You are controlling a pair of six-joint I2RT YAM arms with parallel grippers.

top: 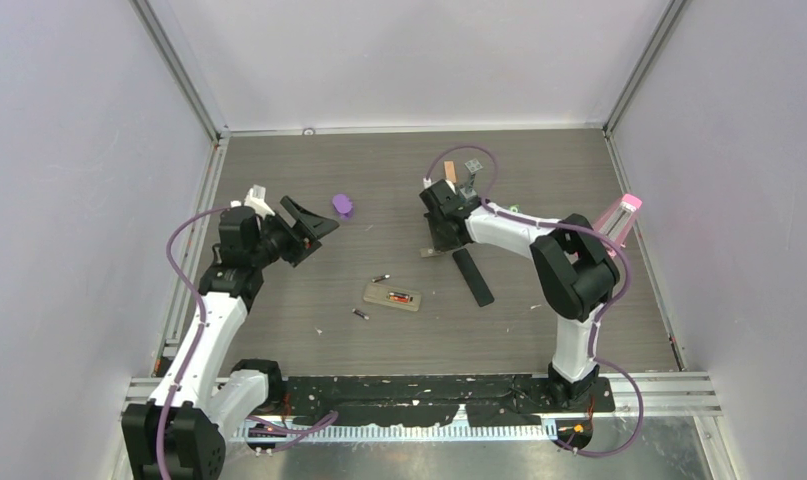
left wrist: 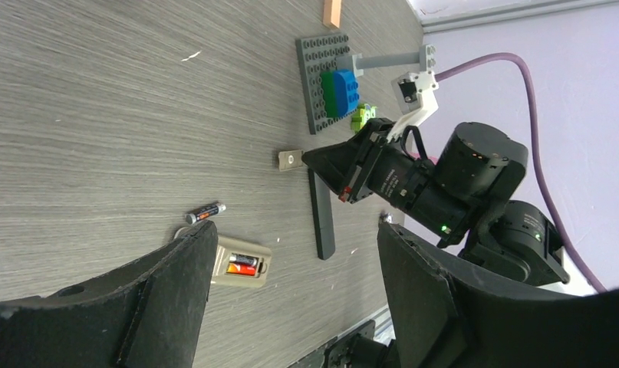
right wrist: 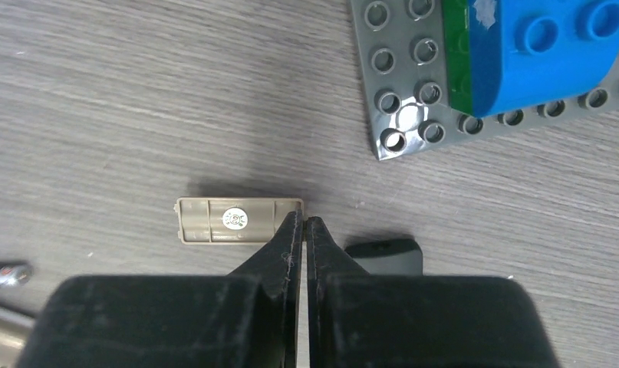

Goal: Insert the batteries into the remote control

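Note:
A tan remote control lies back-up at mid-table with its battery bay open, and it also shows in the left wrist view. An orange-red cell and a dark cell lie in the bay. One loose battery lies just beyond the remote and another lies in front of it. The tan battery cover is held just off the table. My right gripper is shut, its tips holding the cover's right end. My left gripper is open and empty, held above the table to the left.
A long black bar-shaped remote lies right of the tan one. A grey Lego plate with blue and green bricks sits behind the cover. A wooden block, a purple piece and a pink-topped object are farther off.

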